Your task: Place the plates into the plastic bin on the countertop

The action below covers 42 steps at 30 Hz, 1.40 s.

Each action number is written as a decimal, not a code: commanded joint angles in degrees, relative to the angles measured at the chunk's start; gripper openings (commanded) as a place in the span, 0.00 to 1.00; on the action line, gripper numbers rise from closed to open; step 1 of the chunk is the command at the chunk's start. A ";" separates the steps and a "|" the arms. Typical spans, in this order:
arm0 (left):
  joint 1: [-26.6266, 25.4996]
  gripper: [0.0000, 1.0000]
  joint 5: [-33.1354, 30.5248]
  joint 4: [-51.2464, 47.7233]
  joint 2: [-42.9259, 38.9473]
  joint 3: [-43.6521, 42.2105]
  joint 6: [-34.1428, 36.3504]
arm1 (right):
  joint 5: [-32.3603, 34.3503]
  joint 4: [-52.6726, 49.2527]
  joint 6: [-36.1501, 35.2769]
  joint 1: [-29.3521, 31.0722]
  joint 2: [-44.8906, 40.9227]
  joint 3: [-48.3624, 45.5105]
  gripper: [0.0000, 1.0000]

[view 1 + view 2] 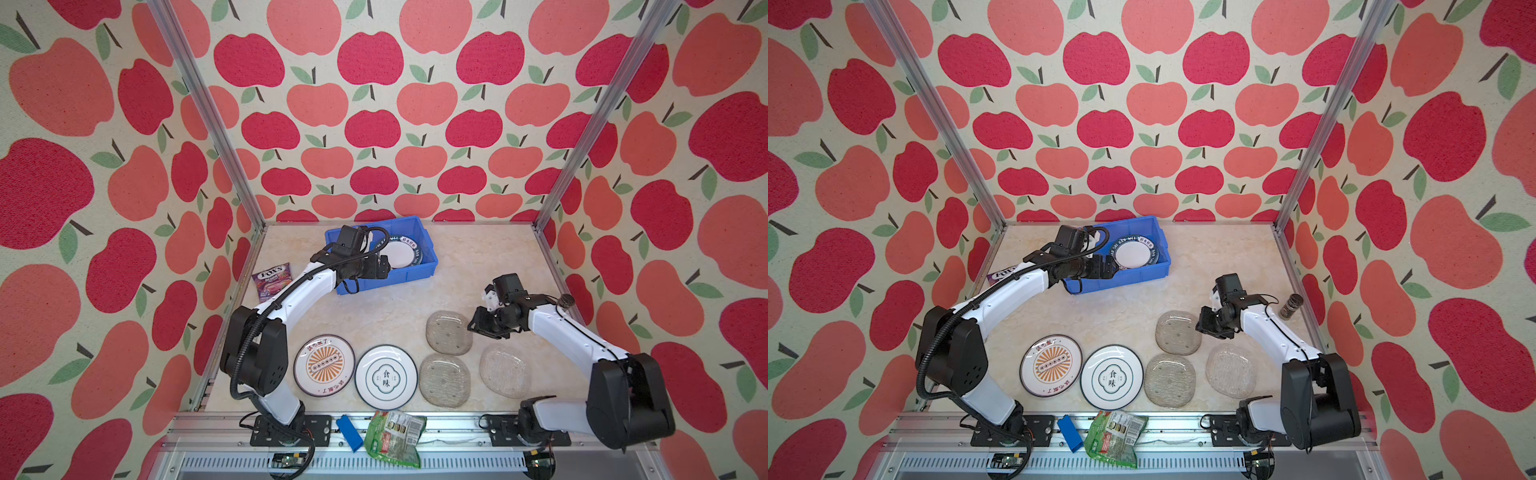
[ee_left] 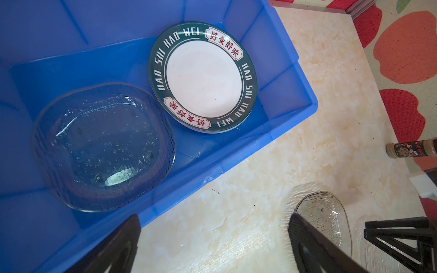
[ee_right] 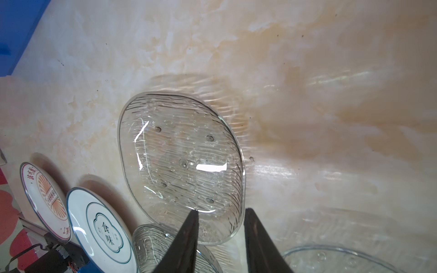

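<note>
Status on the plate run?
Left hand open, empty, at bin near wall. Right hand open, astride glass plate rim on countertop. Bin shows lettered plate, second glass plate. Left hand may crowd the drop.

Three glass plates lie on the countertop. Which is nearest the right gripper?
The glass plate farthest back, nearest the blue bin; the right gripper straddles its rim.
</note>
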 commanded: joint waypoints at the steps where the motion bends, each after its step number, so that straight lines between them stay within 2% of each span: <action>1: 0.97 1.00 -0.58 -0.60 -1.46 0.50 -0.44 | -0.45 1.33 0.27 -0.28 1.55 -0.86 0.36; 8: 3.68 1.00 1.66 -2.70 -5.13 -2.92 -1.89 | -0.21 0.69 0.17 -0.30 1.25 0.59 0.35; 13: 4.60 1.00 0.04 -10.58 -14.04 -9.47 -3.92 | 1.30 -1.26 -0.59 1.09 -1.11 4.47 0.35; 16: 4.48 0.98 4.71 -13.85 -20.14 -13.92 -5.00 | 0.19 -2.19 -1.83 3.66 0.12 8.00 0.35; 20: 2.77 0.97 10.58 -16.07 -26.93 -18.05 -7.17 | -6.57 -2.07 -7.45 9.71 4.21 13.10 0.39; 26: -0.44 0.97 14.22 -11.06 -38.08 -26.92 -14.07 | -16.20 -3.21 -13.35 18.66 13.97 20.95 0.46; 29: -0.83 0.97 13.69 -8.46 -41.41 -30.98 -15.76 | -18.30 -2.49 -14.60 22.93 18.51 23.68 0.50; 34: -1.00 0.97 13.13 -4.39 -43.80 -34.47 -17.02 | -19.70 -2.47 -16.19 27.26 25.39 26.63 0.52; 42: -1.01 0.98 12.01 -3.30 -43.42 -35.11 -16.23 | -20.85 -4.11 -19.32 29.73 30.87 27.42 0.52</action>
